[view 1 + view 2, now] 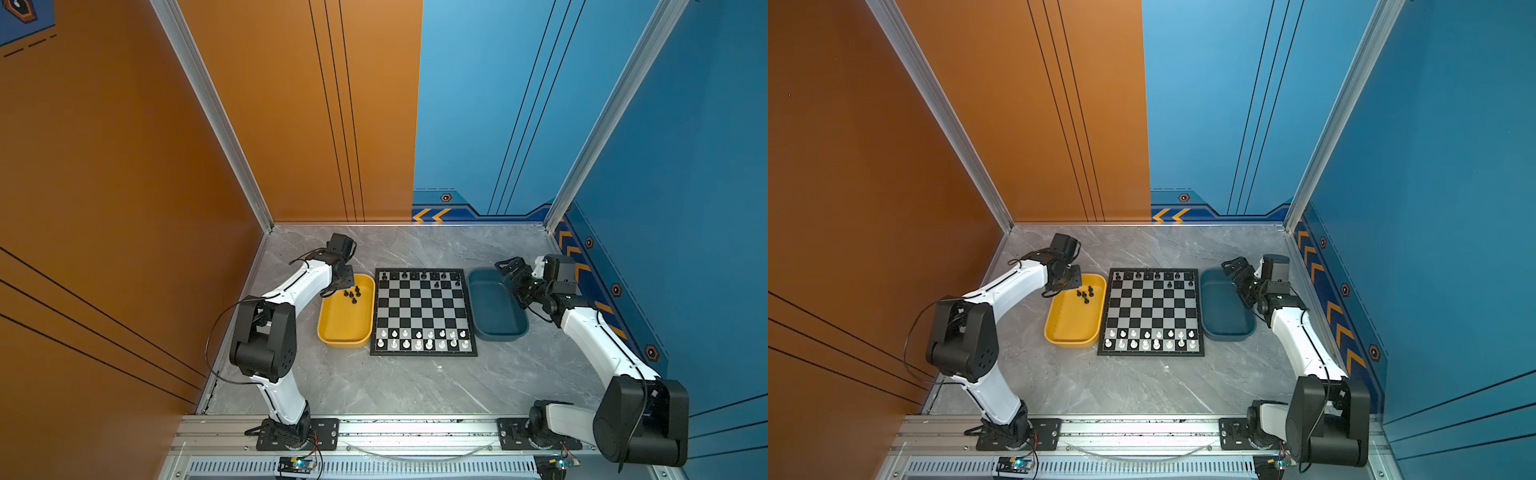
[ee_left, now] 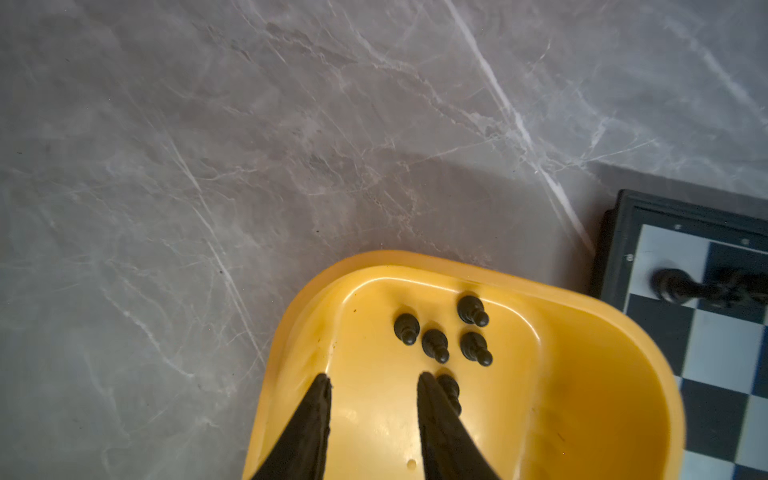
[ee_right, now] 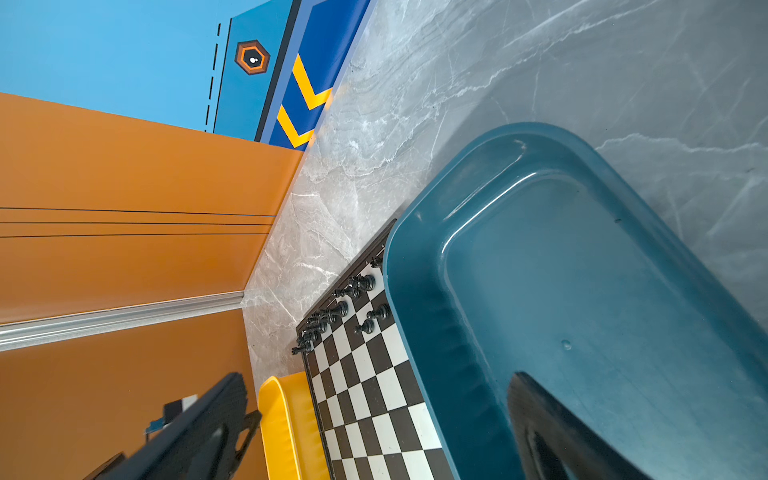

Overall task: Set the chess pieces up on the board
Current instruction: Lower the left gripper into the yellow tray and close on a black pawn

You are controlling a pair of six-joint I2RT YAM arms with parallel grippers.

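Note:
Several black chess pieces stand upright at the far end of the yellow tray, seen in both top views. My left gripper reaches down into that end, open, with only bare tray floor between its fingers. One black pawn stands just outside one finger. The board has black pieces along its far row and two black pawns in the row beside it. My right gripper hangs wide open over the dark blue tray.
White chessmen fill the board's two near rows. The dark blue tray lies right of the board with nothing in it. The yellow tray touches the board's left edge. Walls close in behind and at both sides.

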